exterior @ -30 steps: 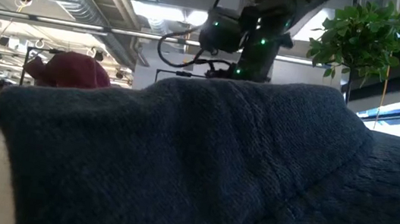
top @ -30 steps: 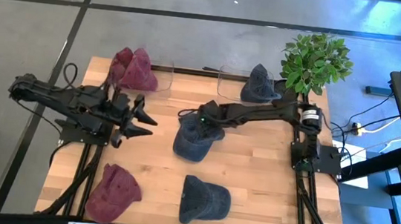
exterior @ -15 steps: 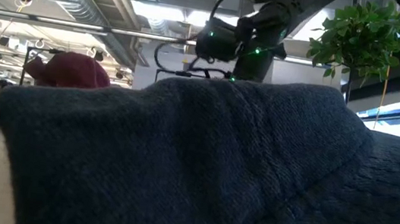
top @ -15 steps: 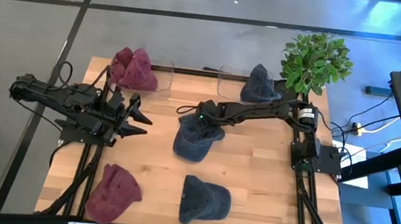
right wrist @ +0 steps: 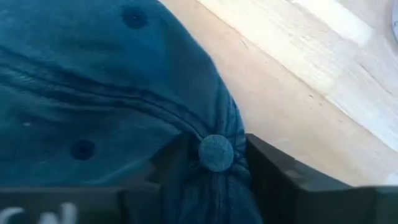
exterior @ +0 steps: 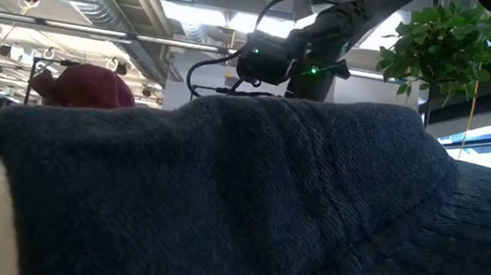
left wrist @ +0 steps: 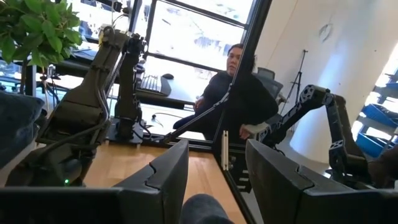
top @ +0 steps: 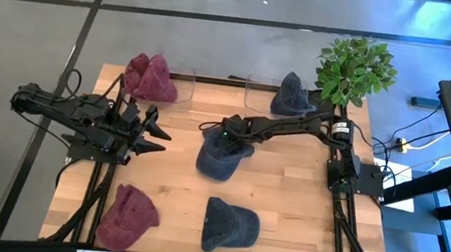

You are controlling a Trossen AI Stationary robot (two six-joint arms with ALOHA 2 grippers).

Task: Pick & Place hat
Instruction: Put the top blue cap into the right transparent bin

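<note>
My right gripper [top: 228,141] is closing on a dark blue hat [top: 219,157] at the table's middle. In the right wrist view the hat's crown [right wrist: 93,93] fills the left half of the picture. My left gripper [top: 160,136] is open and empty to the left of this hat, its fingers [left wrist: 161,180] pointing toward the table's right. A second blue hat [top: 230,225] lies near the front edge and fills the low view [exterior: 246,213]. Behind it my right gripper's wrist [exterior: 274,58] shows. My right gripper is closing on the cloth at the top of the hat's crown, right at its top button [right wrist: 216,152], between its two fingers [right wrist: 273,171]. It comes from above and from the table's right. The hat's body spreads below the gripper; whether it rests on the table I cannot tell.
A maroon hat [top: 152,77] lies at the far left, another maroon hat [top: 127,215] at the near left, and a third blue hat [top: 293,94] at the far side beside a potted plant [top: 354,69]. A person [left wrist: 239,93] sits beyond the table's right side.
My left gripper has drawn back a little toward the table's left edge. In the low view my right gripper's wrist has tipped and sunk slightly, closing on the blue hat, which stays near the table's middle.
</note>
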